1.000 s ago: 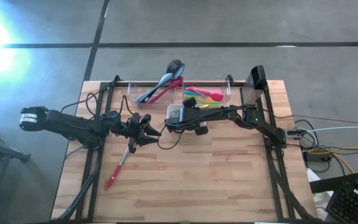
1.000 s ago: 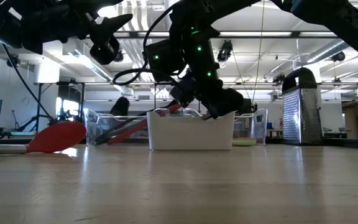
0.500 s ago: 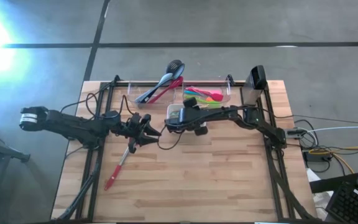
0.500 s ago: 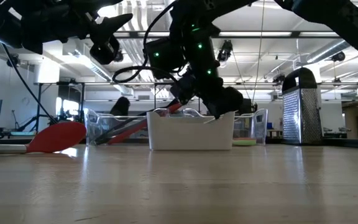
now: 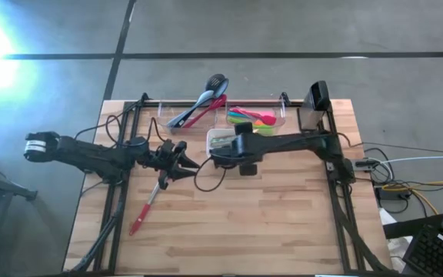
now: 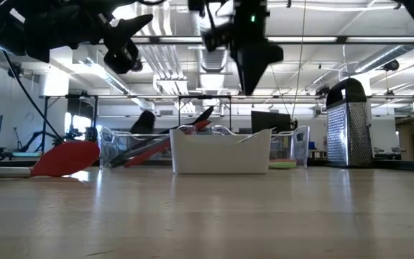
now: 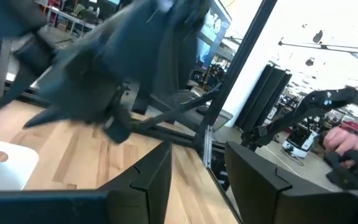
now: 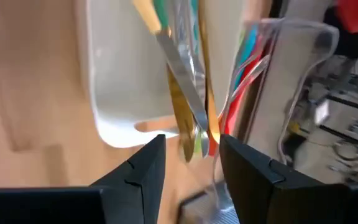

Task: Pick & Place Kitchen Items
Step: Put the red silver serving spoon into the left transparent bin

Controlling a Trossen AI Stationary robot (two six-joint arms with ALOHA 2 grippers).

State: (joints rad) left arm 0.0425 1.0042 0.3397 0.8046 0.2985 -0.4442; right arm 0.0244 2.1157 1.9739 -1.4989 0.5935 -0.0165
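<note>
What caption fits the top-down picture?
Right gripper, open, hovers beside the white dish; left gripper waits above a red spatula.

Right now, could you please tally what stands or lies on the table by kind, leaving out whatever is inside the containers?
Clear bins: 2
White dish: 1
Grater: 1
Red spatula, loose on the table: 1
Total: 5

1. Worktop (image 5: 283, 223): pale wood planks.
2. Red-headed utensil (image 5: 144, 209) lies flat, left of centre.
3. White square dish (image 5: 220, 138) near far edge.
4. Two clear bins (image 5: 177, 117) behind the dish.
5. Box grater (image 5: 312, 108) upright, far right corner.
</note>
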